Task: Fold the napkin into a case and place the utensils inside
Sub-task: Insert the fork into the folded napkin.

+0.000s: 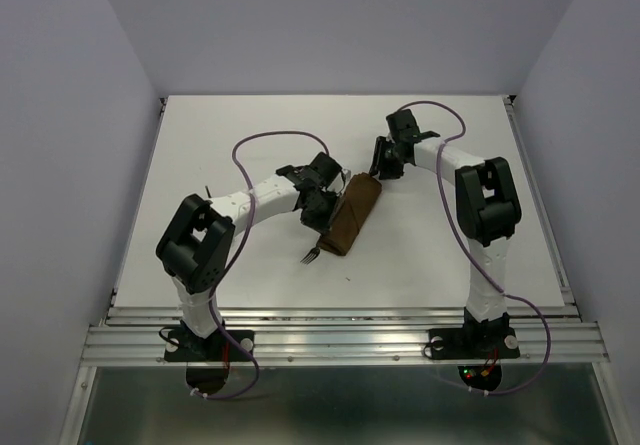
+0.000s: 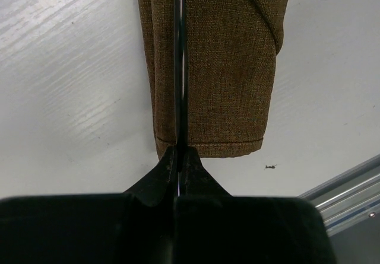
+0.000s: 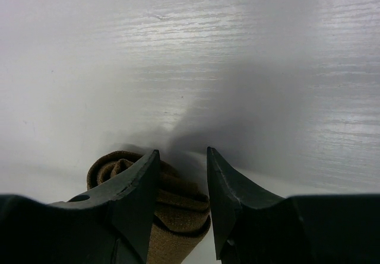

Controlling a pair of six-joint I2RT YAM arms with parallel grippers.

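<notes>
L jaws clamped on thin utensil, held edge-on along case, prob. to slide it in lengthwise. Case lay diagonal, mid counter. R jaws apart, straddling case's far rolled end, likely to steady it. L arm stretched low from near left; R arm folded at elbow, wrist pointing left.

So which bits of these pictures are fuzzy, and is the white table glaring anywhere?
Left wrist view: the black left gripper, pinching a thin dark metal utensil, is blurry; the brown woven cloth case is crisp; sheen streaks the white table. Right wrist view: the right gripper is blurred, glare up top, a grey shadow below. Top view: even light, faint shadows.
</notes>
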